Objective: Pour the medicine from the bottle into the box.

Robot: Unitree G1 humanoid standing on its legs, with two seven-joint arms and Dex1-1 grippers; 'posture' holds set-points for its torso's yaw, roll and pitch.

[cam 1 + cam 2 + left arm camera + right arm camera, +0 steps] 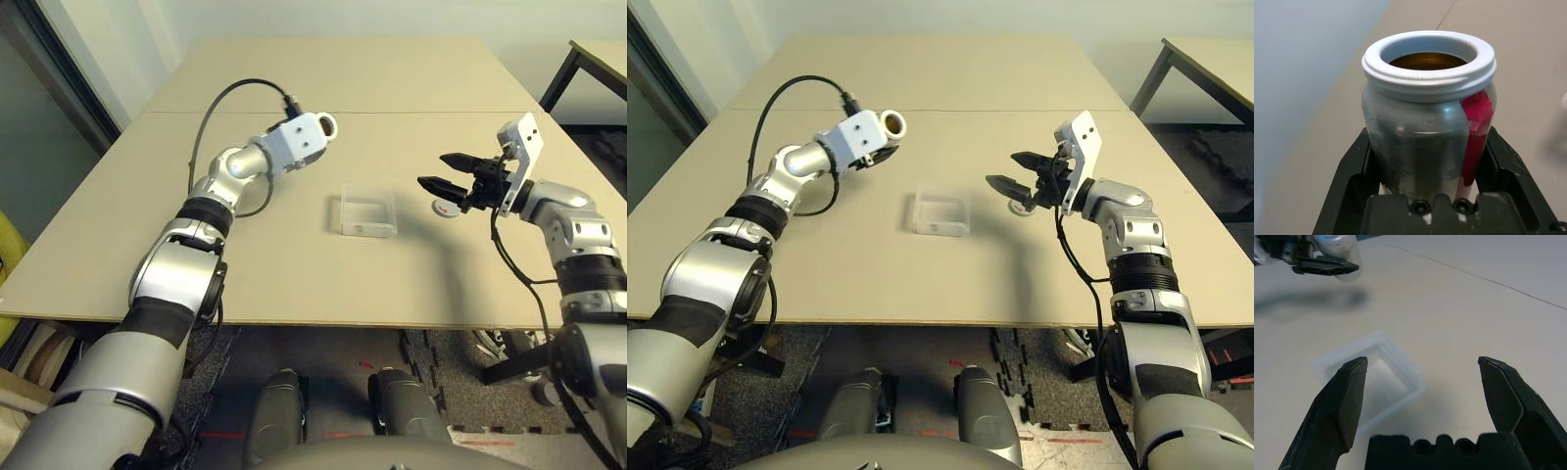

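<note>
Above the table point(294, 274), left gripper point(1427, 147) clamps the uncapped bottle point(1427, 117) beside the box point(368, 212); right gripper point(1422, 382) gapes empty; pouring appears unfinished.

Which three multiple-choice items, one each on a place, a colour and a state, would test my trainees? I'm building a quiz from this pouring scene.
1. Where does the box lie on the table?
A. Between the two arms
B. Behind the left arm
C. At the table's far edge

2. What colour is the stripe on the bottle?
A. Blue
B. Red
C. Green

3. How is the bottle right now?
A. Capped, standing on the table
B. Lying inside the box
C. Uncapped, held by the left gripper

Answers:
1. A: the head views show the clear box on the table between the left gripper and the right gripper.
2. B: the left wrist view shows a red stripe down its side.
3. C: its mouth is open, and black fingers clamp both sides.
</note>
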